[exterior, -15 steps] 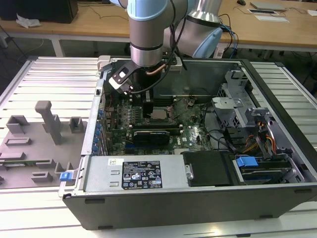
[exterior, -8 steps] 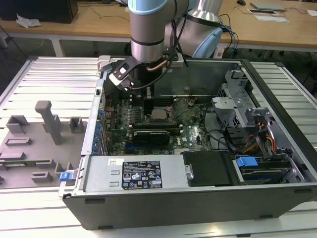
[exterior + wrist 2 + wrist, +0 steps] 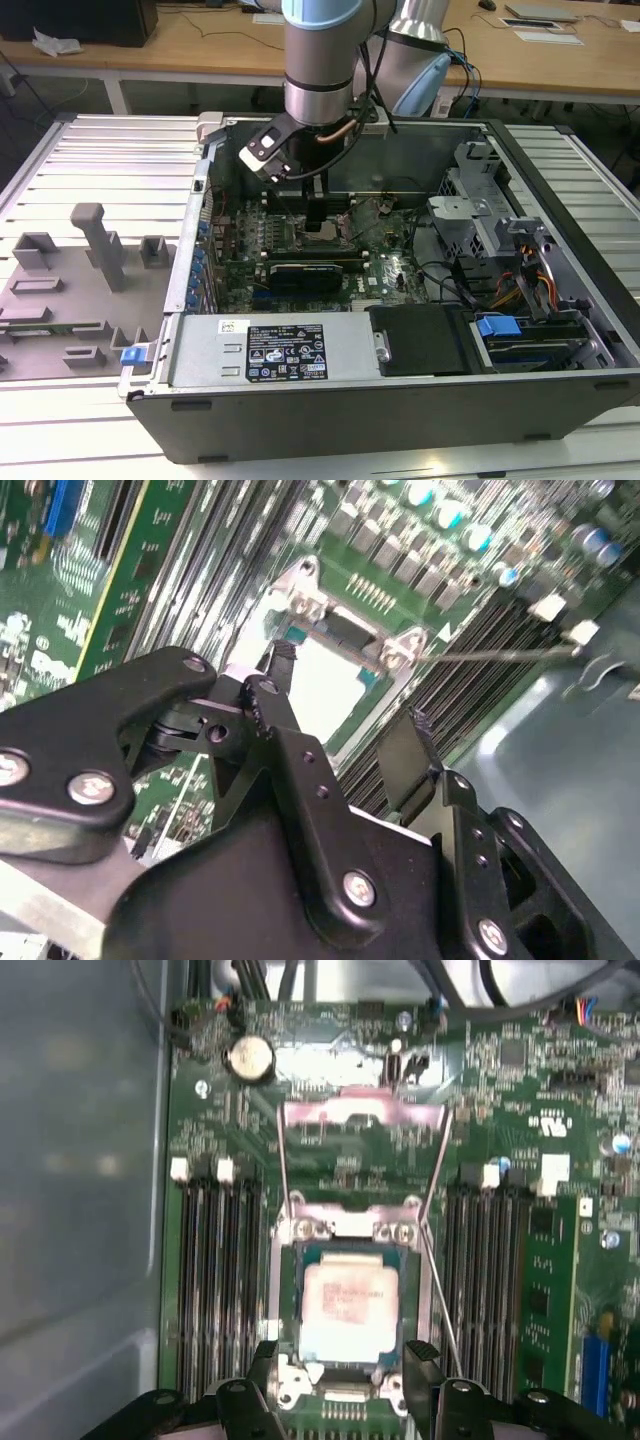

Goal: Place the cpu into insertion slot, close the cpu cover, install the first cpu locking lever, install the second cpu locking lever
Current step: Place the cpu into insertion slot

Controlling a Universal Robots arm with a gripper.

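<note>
A slatted metal table (image 3: 100,150) is seen in the exterior view. An open computer case (image 3: 400,400) is set on it, taking up the middle and the side at the exterior view's right. A grey fixture tray (image 3: 60,300) is laid near the table's edge at the exterior view's left. The robot arm (image 3: 320,60) is lowered from above into the case. A silver power supply (image 3: 290,350) is mounted along the case's near wall.

The green motherboard (image 3: 500,1090) is fixed to the case floor. Two banks of long memory slots (image 3: 215,1290) are seen on it, with the socket area between them.

The end effector (image 3: 342,1360) is held just over the socket. Its black fingers (image 3: 285,665) are spread apart and nothing is gripped between them. In both wrist views one fingertip is seen at each side of the socket, and contact with the board cannot be told.

The cpu cover (image 3: 360,1110) is swung up on its hinge at one edge of the socket, so the board is seen through its square window. The insertion slot (image 3: 350,1252) is thus left uncovered. The cpu (image 3: 350,1305) is seated flat inside it, pale metal top upward, framed by the slot's dark rim. A thin wire locking lever (image 3: 440,1300) is seen beside the slot, angled away from the socket and not latched down.
</note>
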